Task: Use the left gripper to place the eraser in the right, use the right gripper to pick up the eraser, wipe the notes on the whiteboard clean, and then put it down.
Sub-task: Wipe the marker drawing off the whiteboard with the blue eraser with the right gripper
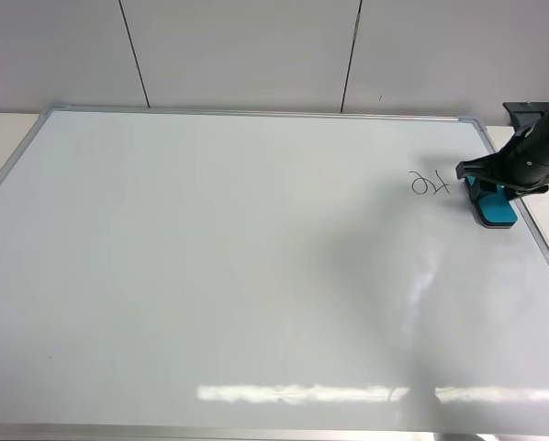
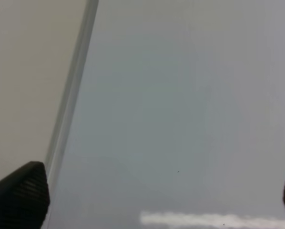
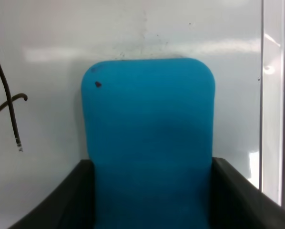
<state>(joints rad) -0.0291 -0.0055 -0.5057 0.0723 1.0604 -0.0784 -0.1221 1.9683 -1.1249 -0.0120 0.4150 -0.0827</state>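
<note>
The teal-blue eraser (image 1: 497, 209) lies on the whiteboard (image 1: 256, 257) close to its right frame edge. My right gripper (image 1: 486, 188) reaches in from the right and is shut on it. In the right wrist view its black fingers (image 3: 76, 200) press both long sides of the eraser (image 3: 149, 133). The notes (image 1: 429, 184), a small black scribble, sit just left of the eraser, and some strokes show in the right wrist view (image 3: 9, 109). My left gripper (image 2: 154, 195) is open and empty above the board near its left frame (image 2: 71, 95). It is outside the exterior high view.
The board's silver frame (image 1: 536, 234) runs right beside the eraser. The dark piece near the board's back right corner is part of my right wrist. A beige tabletop (image 2: 23, 71) lies outside the left frame. A panelled wall (image 1: 247, 46) stands behind.
</note>
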